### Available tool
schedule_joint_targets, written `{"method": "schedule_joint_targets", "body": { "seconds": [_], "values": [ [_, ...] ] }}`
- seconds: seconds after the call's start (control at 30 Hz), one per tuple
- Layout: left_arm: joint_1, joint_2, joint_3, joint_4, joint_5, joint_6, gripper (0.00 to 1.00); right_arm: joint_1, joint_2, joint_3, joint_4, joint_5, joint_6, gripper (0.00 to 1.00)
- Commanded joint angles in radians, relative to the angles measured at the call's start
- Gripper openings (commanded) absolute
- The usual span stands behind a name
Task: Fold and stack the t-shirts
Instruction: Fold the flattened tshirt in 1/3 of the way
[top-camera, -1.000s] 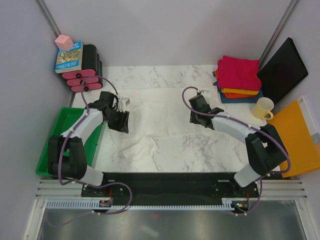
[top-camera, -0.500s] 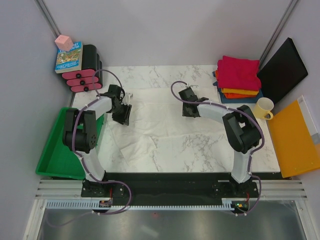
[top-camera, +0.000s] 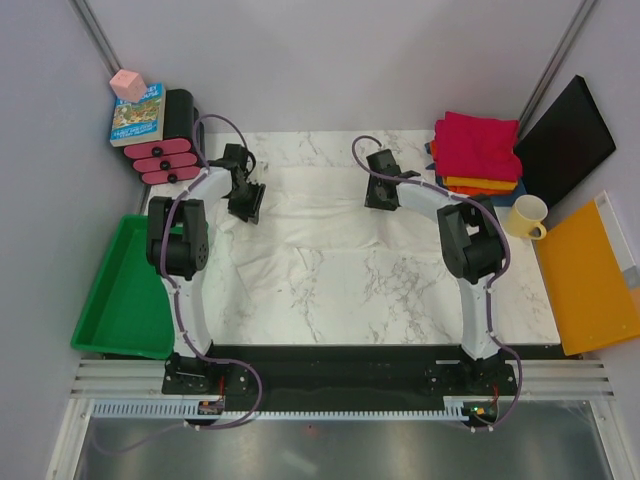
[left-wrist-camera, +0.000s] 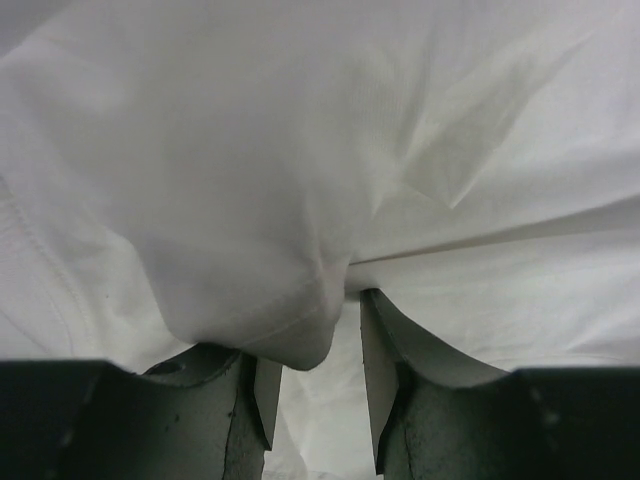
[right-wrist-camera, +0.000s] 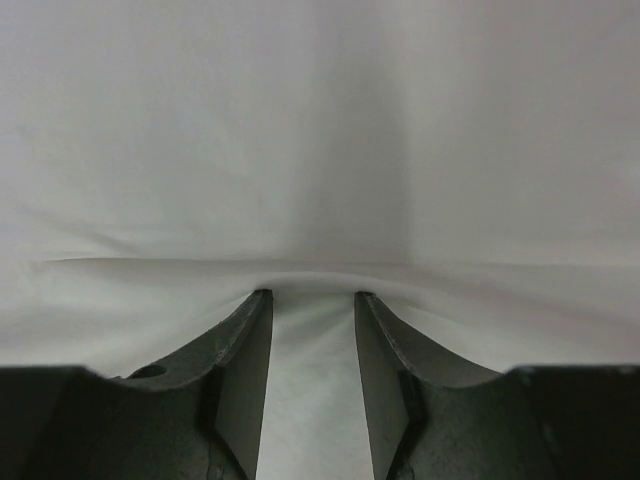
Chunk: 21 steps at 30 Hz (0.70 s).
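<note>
The large off-white t-shirt (top-camera: 330, 225) lies wrinkled across the back half of the marble table, with its near part doubled over towards the back. My left gripper (top-camera: 246, 204) is on its left part and my right gripper (top-camera: 381, 194) right of its middle. In the left wrist view the gripper (left-wrist-camera: 315, 330) has its jaws a little apart, with a bulge of white cloth (left-wrist-camera: 280, 330) draped over the left finger. In the right wrist view the gripper (right-wrist-camera: 312, 295) also has its jaws apart, at a fold of the cloth (right-wrist-camera: 320, 200). Folded magenta (top-camera: 478, 143), orange (top-camera: 482, 186) and dark blue (top-camera: 450, 197) tees are stacked at the back right.
A yellow mug (top-camera: 525, 216) stands next to the stack. An orange-yellow board (top-camera: 590, 275) and a black panel (top-camera: 565, 140) lie at the right. A green bin (top-camera: 125, 285) sits off the left edge. A book (top-camera: 138, 113) rests on black and pink holders (top-camera: 170, 150) at the back left.
Both grippers have moved towards the back of the table, drawing the shirt's near edge with them. The shirt now lies folded further back.
</note>
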Motion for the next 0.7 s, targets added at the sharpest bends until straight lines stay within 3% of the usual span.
{"method": "schedule_joint_targets", "body": {
  "seconds": [0.0,0.2,0.33,0.6,0.63,0.67],
  "values": [
    [0.023,0.121,0.1,0.002,-0.035,0.028,0.43,-0.027,0.116,0.116,-0.076,-0.049,-0.016,0.46],
    [0.032,0.179,0.215,-0.024,-0.041,0.032,0.44,-0.041,0.18,0.218,-0.096,-0.086,-0.016,0.46],
    [0.032,0.071,0.177,0.005,0.065,0.005,0.49,-0.025,0.072,0.192,-0.043,-0.089,-0.02,0.47],
    [0.05,-0.491,-0.132,0.129,0.162,-0.06,0.65,0.021,-0.31,0.045,0.017,0.01,-0.014,0.53],
    [0.065,-0.538,-0.177,0.166,0.17,-0.075,0.77,0.03,-0.339,0.028,0.017,0.024,-0.022,0.53],
    [0.076,-0.596,-0.218,0.187,0.175,-0.079,0.79,0.038,-0.37,-0.012,0.016,0.035,-0.029,0.53]
  ]
}}
